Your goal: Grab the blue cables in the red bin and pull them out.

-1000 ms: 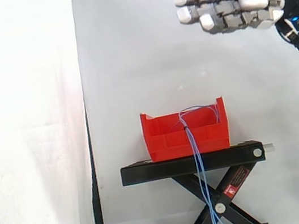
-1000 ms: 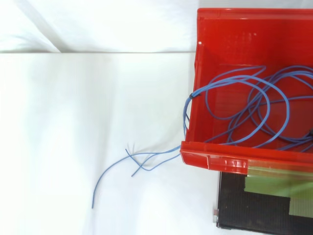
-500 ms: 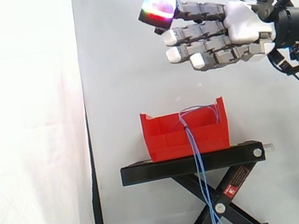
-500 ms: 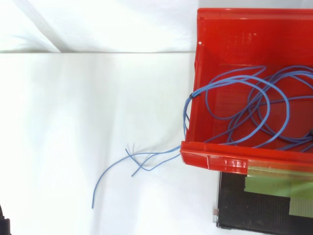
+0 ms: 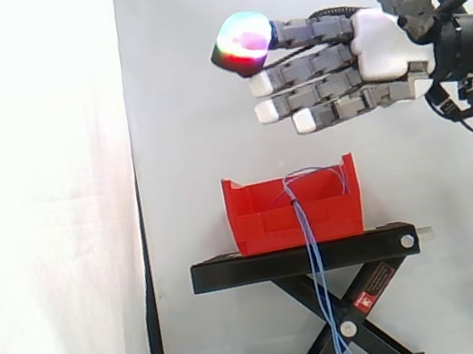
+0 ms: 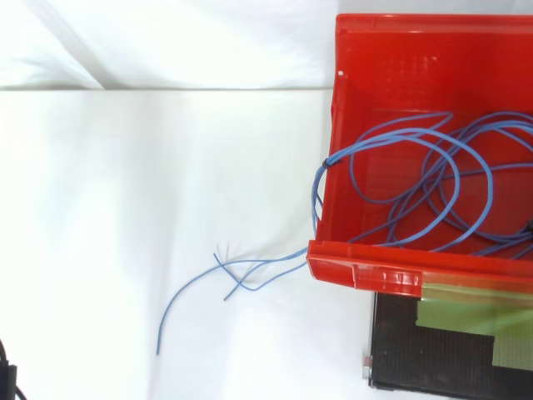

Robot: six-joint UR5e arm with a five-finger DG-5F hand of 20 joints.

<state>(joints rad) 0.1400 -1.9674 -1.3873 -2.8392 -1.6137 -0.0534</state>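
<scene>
**Above the bin — hand open, cables not yet taken**

High at 1 o'clock from the bin (image 5: 261,214) in the side view, the hand (image 5: 381,39) hangs well apart from it. Its fingers (image 5: 313,91) are stretched straight toward 9 o'clock and hold nothing. The bin sits on a black stand (image 5: 234,271).

From above, the cables (image 6: 433,179) lie as loose overlapping loops on the bin floor. A bunch of strands, pinched by a small dark tie (image 6: 327,161), climbs over the wall at 9 o'clock. From there the loose ends trail off toward 8 o'clock, outside the bin. In the side view those strands drop over the near wall and down past the stand.

These look like thin, light, limp wires that will offer no stiffness to push against. They are likely slick too — a single strand could slide through thick pads. Loops may snag one another or drag the light bin along. The best hold is probably where several strands cross or run together, at about the bin's centre, or the tied bunch at the wall. The fingers should curl round many strands at once, then lift straight toward 12 o'clock.
</scene>
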